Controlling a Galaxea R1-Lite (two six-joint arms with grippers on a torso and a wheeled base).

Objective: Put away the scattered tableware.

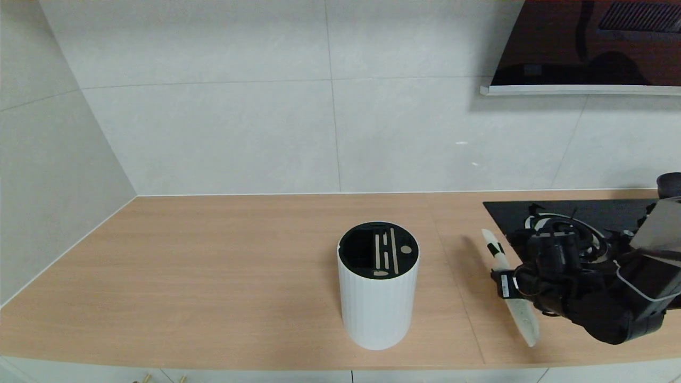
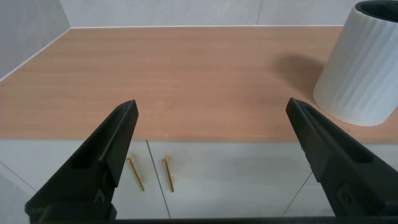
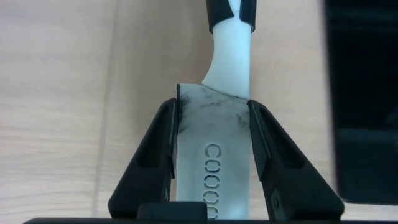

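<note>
Right gripper (image 1: pixel 511 284) (image 3: pixel 213 109): fingers pinch a white knife (image 1: pixel 522 315) (image 3: pixel 214 143) across its width, one pad on each side of the marbled blade, just below the handle. The handle is white with a black band. A row of stamped rounded characters runs along the blade. There is a small white label on the gripper body, too small to read.

The knife's handle points toward the back wall and its tip is near the counter's (image 1: pixel 213 266) front edge. It is just beside the left edge of the black cooktop (image 1: pixel 585 213). Cannot tell whether it is lifted or resting.

White ribbed holder (image 1: pixel 378 298) (image 2: pixel 364 68): upright, slotted black top, near the front edge, well apart from the knife with bare wood between them.

Left gripper (image 2: pixel 211 109): fingers spread wide, holding nothing, hanging off the counter's front edge above the cabinet handles (image 2: pixel 134 174).
</note>
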